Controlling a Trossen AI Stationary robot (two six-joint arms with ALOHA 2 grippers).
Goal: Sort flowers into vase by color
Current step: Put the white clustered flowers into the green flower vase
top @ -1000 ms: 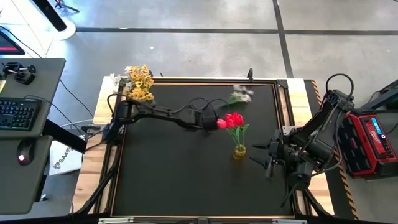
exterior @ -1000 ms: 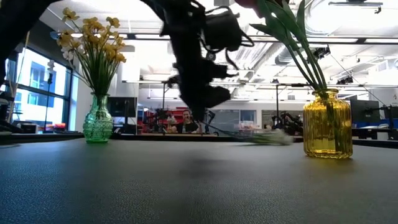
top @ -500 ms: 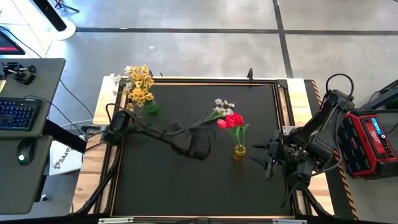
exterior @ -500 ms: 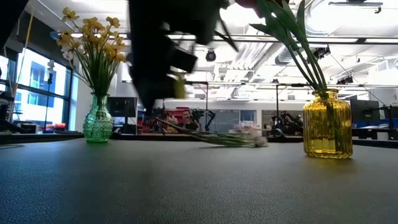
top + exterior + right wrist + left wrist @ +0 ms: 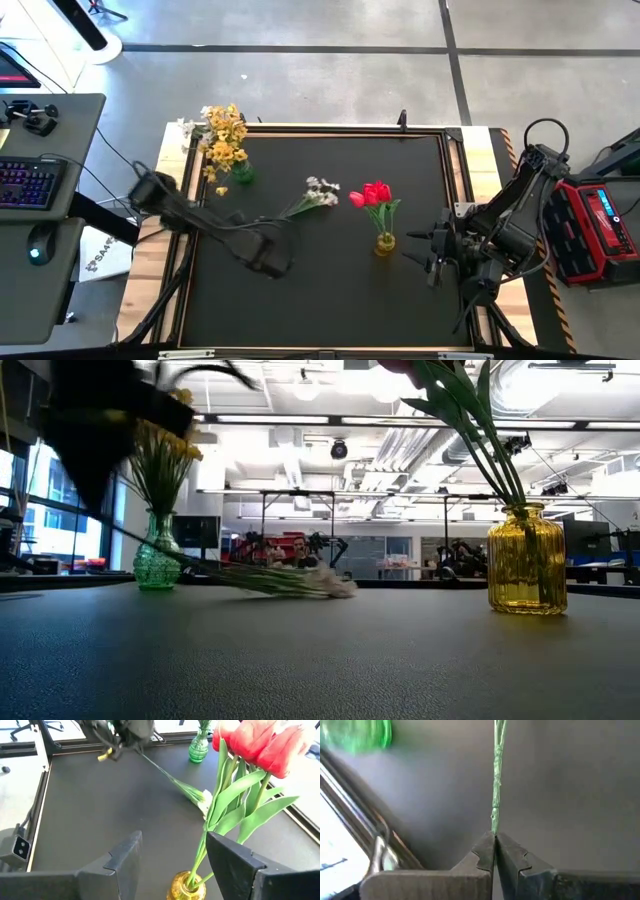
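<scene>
Left gripper (image 5: pixel 268 258) low, centre-left of frame, clenched on thin green stem of white-blossom sprig (image 5: pixel 318 193); right gripper (image 5: pixel 418 250) idle, jaws apart, right edge; black matte tabletop (image 5: pixel 320 300)

On the black-topped desk (image 5: pixel 320 300), the green ribbed glass vase (image 5: pixel 157 563) with the bunch of small yellow blossoms (image 5: pixel 223 135) stands at the far left corner. The yellow ribbed glass vase (image 5: pixel 385 243) with the red tulip heads (image 5: pixel 375 193) in it stands right of the middle. Between the two vases the sprig of small white blossoms (image 5: pixel 322 190) lies on the desk, its thin green stem (image 5: pixel 496 780) reaching left to the left gripper (image 5: pixel 268 262). The right gripper (image 5: pixel 420 250) is just right of the yellow vase.
</scene>
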